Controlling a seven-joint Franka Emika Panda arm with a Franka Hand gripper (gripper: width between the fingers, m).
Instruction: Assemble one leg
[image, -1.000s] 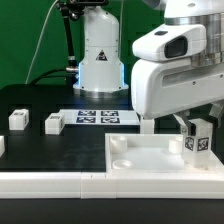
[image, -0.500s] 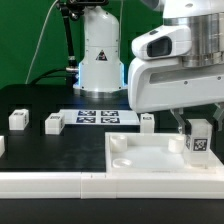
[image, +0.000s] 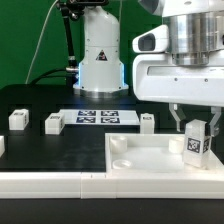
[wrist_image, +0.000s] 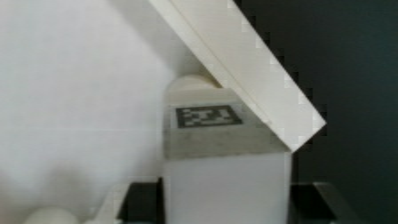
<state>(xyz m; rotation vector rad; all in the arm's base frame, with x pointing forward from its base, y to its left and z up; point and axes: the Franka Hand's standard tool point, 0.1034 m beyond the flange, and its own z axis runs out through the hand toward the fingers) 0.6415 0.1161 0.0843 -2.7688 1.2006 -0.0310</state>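
Observation:
My gripper (image: 195, 128) is shut on a leg (image: 196, 143), a small white oblong block with a black-and-white tag, and holds it upright over the right corner of the large white square panel (image: 150, 155). In the wrist view the leg (wrist_image: 222, 150) fills the middle between the two dark fingers (wrist_image: 143, 200), with its tag facing the camera and the panel's edge (wrist_image: 240, 60) running past it. Three other legs lie on the black table: one (image: 18, 119), one (image: 54, 123) and one (image: 147, 122).
The marker board (image: 97, 117) lies flat on the table behind the panel. The arm's white base (image: 98, 50) stands at the back. A white block (image: 2, 145) sits at the exterior view's left edge. A white rail (image: 60, 183) runs along the front.
The gripper with the leg has turned in place. The leg by the marker board still shows.

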